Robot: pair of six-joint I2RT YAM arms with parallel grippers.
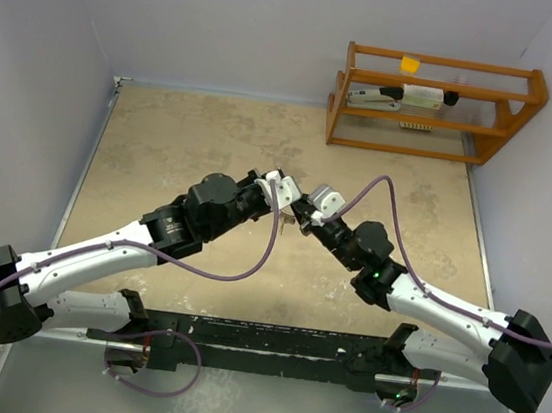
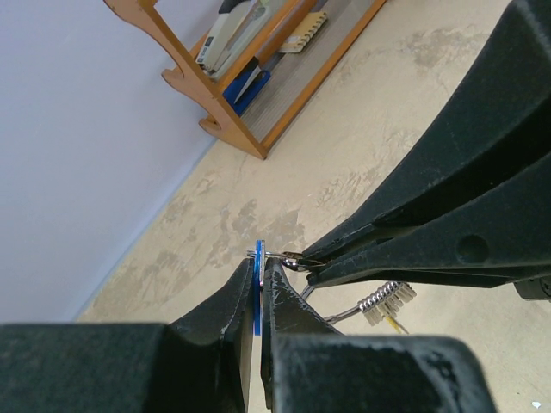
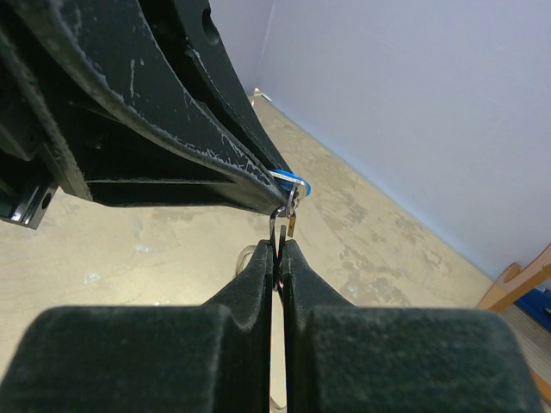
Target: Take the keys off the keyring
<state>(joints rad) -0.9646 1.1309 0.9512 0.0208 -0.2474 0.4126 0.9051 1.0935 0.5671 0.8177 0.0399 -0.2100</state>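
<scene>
Beige mottled tabletop (image 1: 193, 146) between pale walls, with a wooden rack (image 1: 434, 105) at far right. I had both arms meeting over mid-table. Left gripper (image 2: 260, 268): jaws clamped on the blue-headed key (image 2: 258, 303), held edge-on. Right gripper (image 3: 277, 249): jaws pressed together on the thin silver keyring (image 3: 281, 225), just beside the blue head. A dangling silver piece (image 2: 383, 301) with a yellow tip hung below the ring, too blurred for me to identify.

The left gripper (image 1: 290, 200) and the right gripper (image 1: 302, 213) meet tip to tip over the middle of the table (image 1: 163, 142), their arms reaching in from its near edge. The keys (image 1: 304, 227) show only as a tiny glint just below the tips. A wooden rack (image 1: 427, 85) stands in the far right corner.
</scene>
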